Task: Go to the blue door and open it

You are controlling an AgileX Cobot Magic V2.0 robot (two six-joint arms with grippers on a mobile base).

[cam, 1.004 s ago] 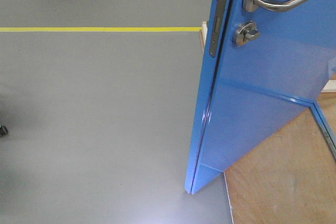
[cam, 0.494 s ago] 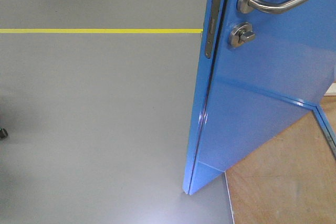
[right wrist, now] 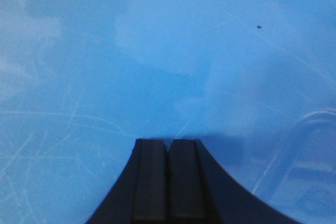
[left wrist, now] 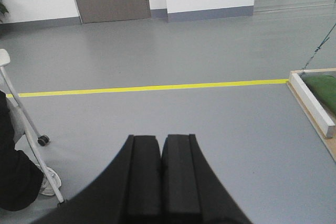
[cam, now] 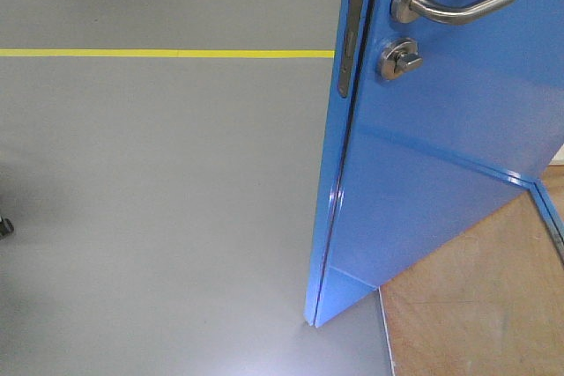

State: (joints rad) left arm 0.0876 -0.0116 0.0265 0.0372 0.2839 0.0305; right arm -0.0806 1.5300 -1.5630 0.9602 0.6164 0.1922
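The blue door [cam: 441, 156] stands ajar at the right of the front view, its free edge with the metal latch plate [cam: 348, 41] turned toward me. A silver lever handle [cam: 454, 2] and a round thumb-turn lock [cam: 398, 59] sit high on its face. In the right wrist view the glossy blue door [right wrist: 168, 56] fills the frame, and my right gripper [right wrist: 168, 142] is shut with its tips right at the panel; contact cannot be told. My left gripper [left wrist: 161, 139] is shut and empty, pointing over the grey floor.
A yellow floor line [cam: 167, 53] crosses the grey floor. A plywood base [cam: 476, 314] lies under the door at the right. In the left wrist view, a white beam [left wrist: 312, 103] on a wooden platform lies at right, and a wheeled white stand [left wrist: 23, 114] beside a dark shape at left.
The door's free edge and handle have shifted left in the front view over the last second, and the wooden block behind the edge is now hidden.
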